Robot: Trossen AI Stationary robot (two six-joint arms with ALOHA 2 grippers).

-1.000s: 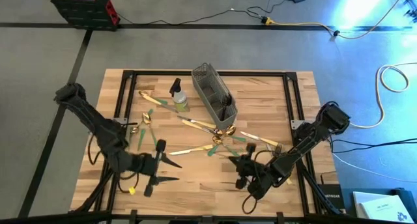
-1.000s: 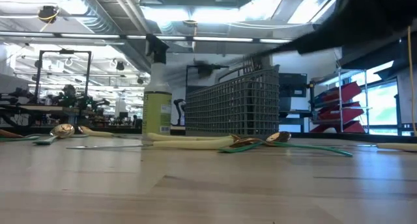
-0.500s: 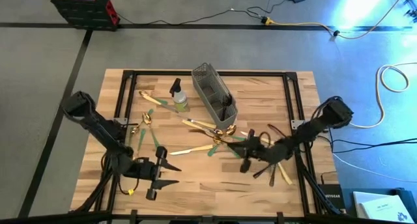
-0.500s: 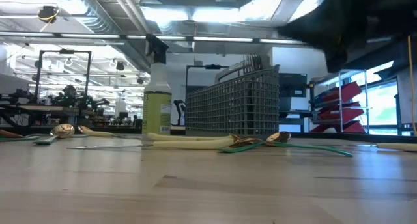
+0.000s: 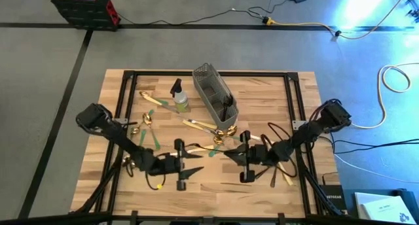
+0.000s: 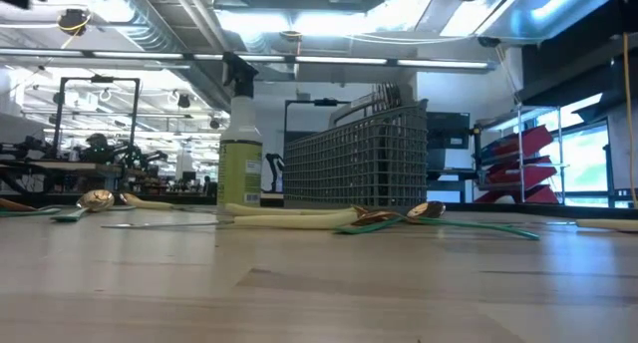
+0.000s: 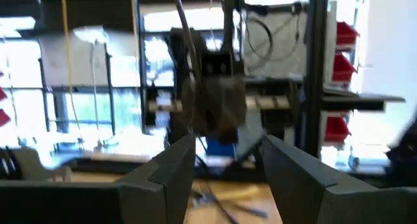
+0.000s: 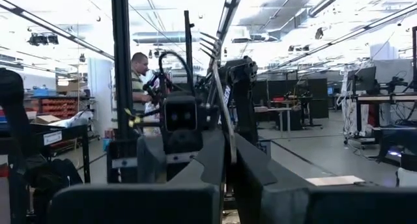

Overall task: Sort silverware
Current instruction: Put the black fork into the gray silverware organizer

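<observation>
Silverware lies loose across the table: gold spoons (image 5: 146, 120), green-handled pieces (image 5: 158, 140), a cream-handled knife (image 6: 294, 216) and a heap (image 5: 219, 132) beside the wire caddy (image 5: 216, 99). My right gripper (image 5: 227, 154) points level toward the table's left and is shut on a slim fork (image 8: 218, 87) that stands upright. My left gripper (image 5: 198, 165) faces it from the left, a short way off, and is open with nothing between its fingers (image 7: 174, 164). Neither gripper shows in the low view. My right gripper pinches the fork's handle (image 8: 229, 149) between its two fingers. The fingers come level from the table's right and lie across the handle. The fork stands nearly upright, tines (image 8: 210, 43) on top, lifted clear of the table; its lower end is hidden between the fingers.
A spray bottle (image 5: 180, 97) with green liquid stands left of the caddy. More pieces (image 5: 286, 174) lie by the right arm near the front right corner. A black frame (image 5: 209, 73) borders the table. A person (image 8: 138, 77) shows in the room beyond.
My right gripper has swung up from pointing down to level, risen and gone toward the table's left, so the fork now stands upright. My left gripper has gone right toward the table's middle, sunk, and tipped level to face the right one.
</observation>
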